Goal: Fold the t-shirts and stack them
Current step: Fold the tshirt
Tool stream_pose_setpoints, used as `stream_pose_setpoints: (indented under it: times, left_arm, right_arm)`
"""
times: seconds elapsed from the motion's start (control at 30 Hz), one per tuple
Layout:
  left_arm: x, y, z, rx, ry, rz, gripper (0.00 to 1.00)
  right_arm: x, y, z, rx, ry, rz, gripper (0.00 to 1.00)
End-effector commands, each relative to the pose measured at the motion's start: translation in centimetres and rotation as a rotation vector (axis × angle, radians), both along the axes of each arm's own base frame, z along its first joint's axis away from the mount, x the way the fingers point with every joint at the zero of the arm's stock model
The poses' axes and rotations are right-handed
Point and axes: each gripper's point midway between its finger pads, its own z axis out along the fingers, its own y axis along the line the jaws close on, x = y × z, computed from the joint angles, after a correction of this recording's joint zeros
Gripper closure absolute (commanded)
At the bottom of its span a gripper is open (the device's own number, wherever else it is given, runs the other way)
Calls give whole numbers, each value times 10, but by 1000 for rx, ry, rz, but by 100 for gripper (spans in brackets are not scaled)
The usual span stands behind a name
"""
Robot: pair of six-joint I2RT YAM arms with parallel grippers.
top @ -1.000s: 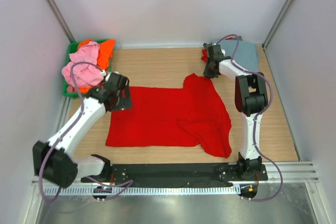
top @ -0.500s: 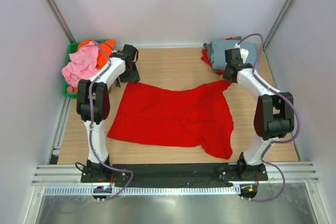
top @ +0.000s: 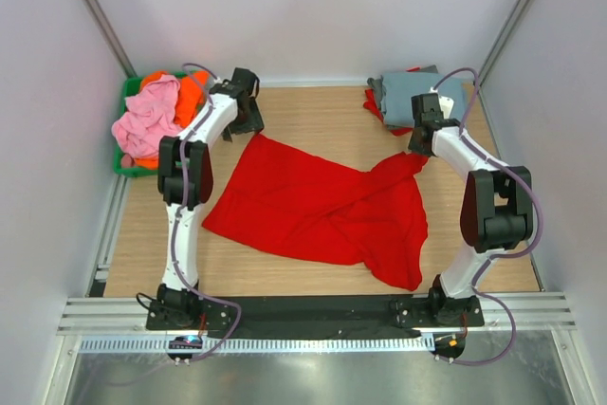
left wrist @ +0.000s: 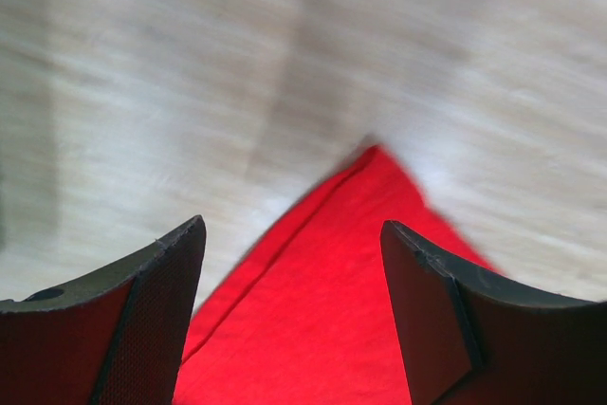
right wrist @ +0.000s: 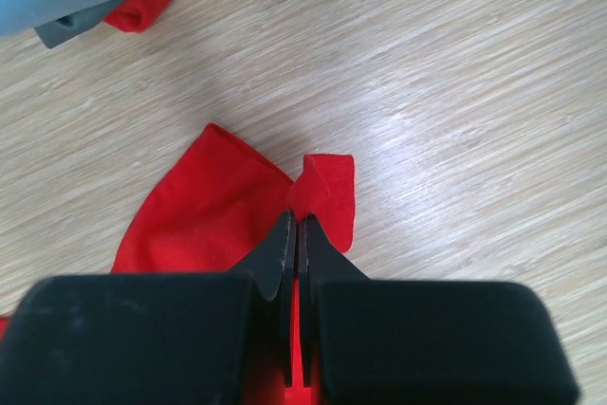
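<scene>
The big red t-shirt (top: 322, 211) lies rumpled and spread across the middle of the worktop (top: 313, 111), with one flap reaching the near right. The left end effector (top: 247, 109) is at the far left, its fingers (left wrist: 161, 277) standing well apart with the shirt's far-left corner lying between them. Whether the pads touch the cloth cannot be told. The right end effector (right wrist: 294, 223) has its fingers pressed together, clamped on a fold at the shirt's far-right corner.

Just left of the left arm, a green bin (top: 126, 92) sits in the far-left corner, heaped with a pink t-shirt (top: 147, 120) and an orange t-shirt (top: 193, 92). In the far-right corner, close behind the right end effector, a grey-blue t-shirt (top: 432, 92) rests on another red garment (top: 373, 101) whose edge pokes out to the left.
</scene>
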Motion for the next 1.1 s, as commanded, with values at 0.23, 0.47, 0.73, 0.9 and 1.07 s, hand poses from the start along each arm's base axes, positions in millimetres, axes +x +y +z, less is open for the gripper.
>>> stream_pose_setpoints:
  times: [0.23,0.47,0.73,0.9,1.07]
  left_arm:
    - [49,-44,5,-82,-133,-20,24]
    - [47,-46,-15,-59,-93,6,31]
    - [41,-44,-27,-29,-70,29,58]
    - [39,-44,-28,-27,-60,25,99]
    - [35,-41,-7,-13,-68,5,100]
  right_arm:
    - [6,7,-2,20,-18,34,99]
    - [8,7,-5,19,-16,34,99]
    - [9,10,-8,30,-16,43,99]
    - [9,11,-12,32,-13,45,99]
    - [19,20,-17,75,-25,80,99]
